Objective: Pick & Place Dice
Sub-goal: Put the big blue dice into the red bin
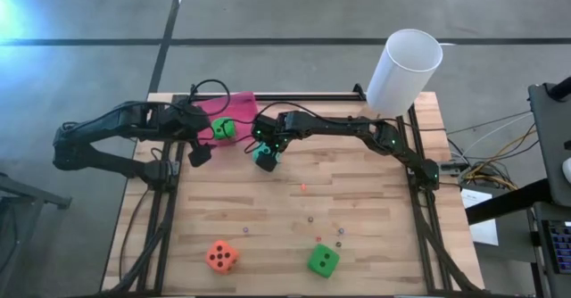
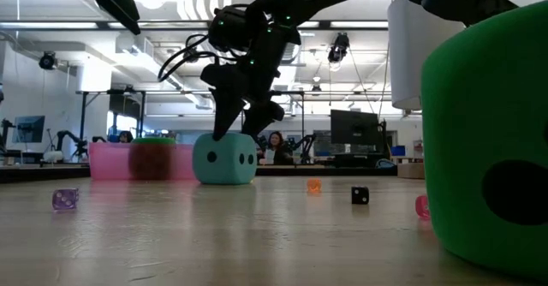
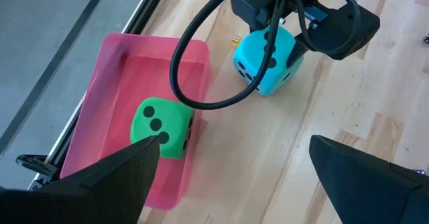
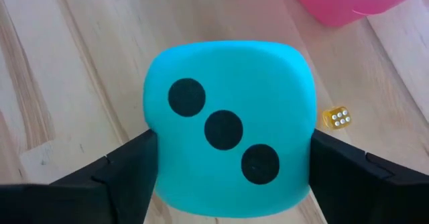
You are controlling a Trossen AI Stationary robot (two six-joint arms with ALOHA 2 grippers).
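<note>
The teal die (image 4: 228,130) rests on the wooden table just right of the pink tray (image 1: 234,106), its three-pip face up. My right gripper (image 4: 231,167) reaches down over it, one finger on each side. A bright green die (image 3: 164,127) lies inside the pink tray. My left gripper (image 3: 228,177) hangs open above the tray's near end, holding nothing. An orange die (image 1: 221,256) and a second green die (image 1: 323,260) sit near the table's front edge. My right gripper has the teal die between its two fingers, which lie against two opposite side faces (image 4: 155,140). The fingers (image 2: 224,119) come steeply from above, pointing down. The die stands level with its bottom face on the table (image 2: 224,181).
A tall white cylinder (image 1: 403,70) stands at the far right corner. Tiny beads and small dice (image 1: 303,187) are scattered over the middle of the table; a small yellow one (image 4: 337,118) lies beside the teal die. The black frame rails (image 1: 161,209) line the sides.
</note>
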